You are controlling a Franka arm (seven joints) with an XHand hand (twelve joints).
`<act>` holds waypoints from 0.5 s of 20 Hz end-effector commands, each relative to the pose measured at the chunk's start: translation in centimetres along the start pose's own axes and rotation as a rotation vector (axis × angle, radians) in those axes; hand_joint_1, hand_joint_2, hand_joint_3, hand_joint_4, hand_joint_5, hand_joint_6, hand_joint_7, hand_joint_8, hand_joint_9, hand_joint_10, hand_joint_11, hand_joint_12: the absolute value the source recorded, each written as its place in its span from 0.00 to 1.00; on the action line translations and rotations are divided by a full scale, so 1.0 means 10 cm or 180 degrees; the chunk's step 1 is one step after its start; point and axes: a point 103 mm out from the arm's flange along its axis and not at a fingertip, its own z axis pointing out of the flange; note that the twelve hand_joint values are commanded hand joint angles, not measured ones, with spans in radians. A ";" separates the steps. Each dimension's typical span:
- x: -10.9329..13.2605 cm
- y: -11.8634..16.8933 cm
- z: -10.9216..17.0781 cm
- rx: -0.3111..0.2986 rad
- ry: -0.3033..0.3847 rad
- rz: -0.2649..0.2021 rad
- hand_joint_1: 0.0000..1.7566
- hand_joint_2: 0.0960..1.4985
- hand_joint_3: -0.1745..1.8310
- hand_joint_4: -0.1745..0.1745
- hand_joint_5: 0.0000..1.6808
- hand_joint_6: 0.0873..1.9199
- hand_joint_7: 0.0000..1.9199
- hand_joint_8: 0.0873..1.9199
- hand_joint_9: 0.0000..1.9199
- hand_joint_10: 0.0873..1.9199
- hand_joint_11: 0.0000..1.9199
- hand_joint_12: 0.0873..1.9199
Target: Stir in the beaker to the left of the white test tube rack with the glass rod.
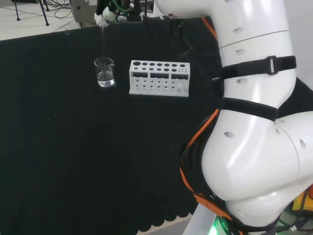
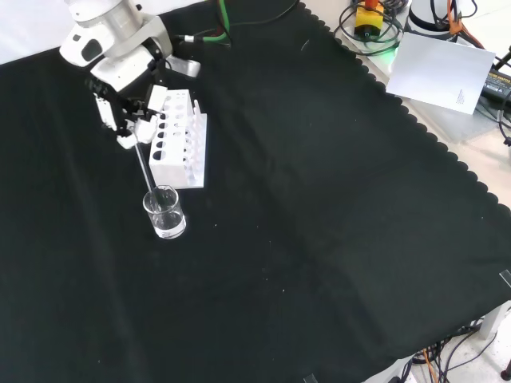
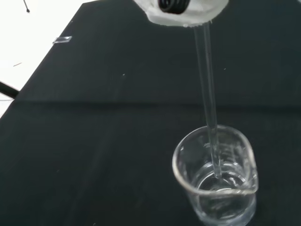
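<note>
A small clear glass beaker (image 1: pixel 104 72) with a little clear liquid stands left of the white test tube rack (image 1: pixel 159 78) in the head view. In the front view the beaker (image 2: pixel 164 212) stands just below the rack (image 2: pixel 180 138). The hand (image 2: pixel 132 120) hangs above the beaker, its fingers curled round a thin glass rod (image 2: pixel 149 172). The rod slants down from the hand, and its lower end dips inside the beaker. In the wrist view the rod (image 3: pixel 208 108) runs past the rim into the liquid of the beaker (image 3: pixel 217 176).
The black cloth (image 2: pixel 319 223) covers the bench, with its scalloped edge toward the right in the front view. A sheet of paper (image 2: pixel 443 70) and cables lie beyond that edge. The arm's white links (image 1: pixel 254 122) stand at the right of the head view.
</note>
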 end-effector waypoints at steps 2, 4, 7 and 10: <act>-0.32 -0.24 0.00 0.0063 -0.0007 0.0185 0.70 0.67 0.00 0.00 0.87 0.06 0.82 0.45 1.00 0.19 0.95 0.38; -0.31 -0.34 -0.01 0.0060 -0.0027 0.0208 0.70 0.67 0.00 0.00 0.87 0.06 0.82 0.45 1.00 0.19 0.95 0.38; -0.29 -0.42 -0.02 0.0062 -0.0040 0.0221 0.70 0.66 0.00 0.00 0.87 0.06 0.82 0.45 1.00 0.19 0.95 0.38; -0.22 -0.50 -0.04 0.0038 -0.0064 0.0195 0.70 0.66 0.00 0.00 0.87 0.06 0.82 0.45 1.00 0.19 0.95 0.38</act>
